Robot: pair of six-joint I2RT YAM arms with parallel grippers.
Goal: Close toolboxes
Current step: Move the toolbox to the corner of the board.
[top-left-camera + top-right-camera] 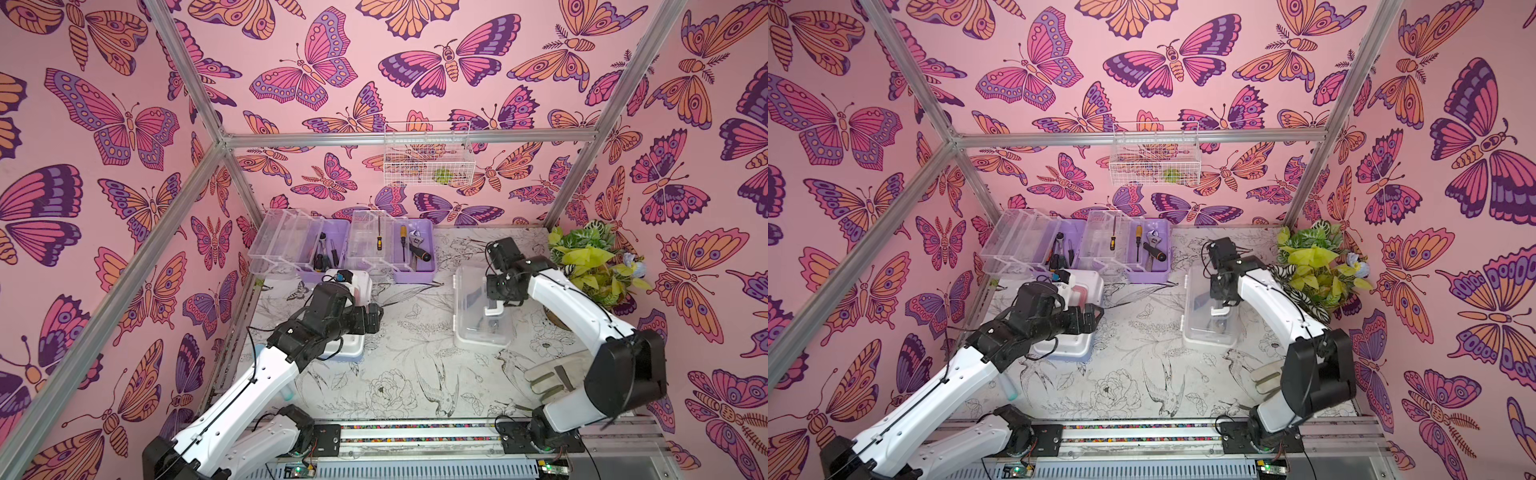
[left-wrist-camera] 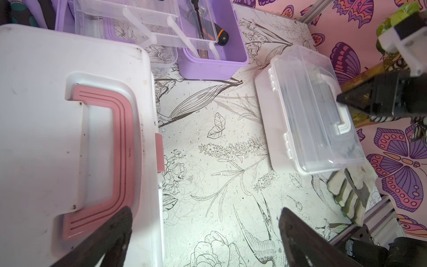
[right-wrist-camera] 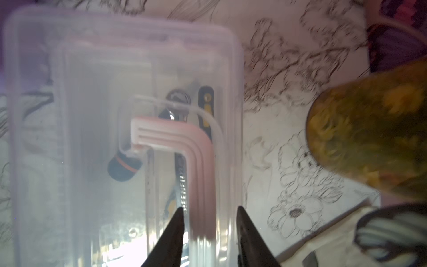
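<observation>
Right hand (image 3: 209,208), part-open, straddles ribbed white handle (image 3: 194,143) of clear toolbox (image 3: 92,69); left hand (image 2: 205,209) gapes empty by smooth white lid (image 2: 46,57).

No legible txt, labels, brand names, nos. or signs in any view. Wall, table cover and box surfaces carry only pictures and plain plastic, no lettering.
</observation>
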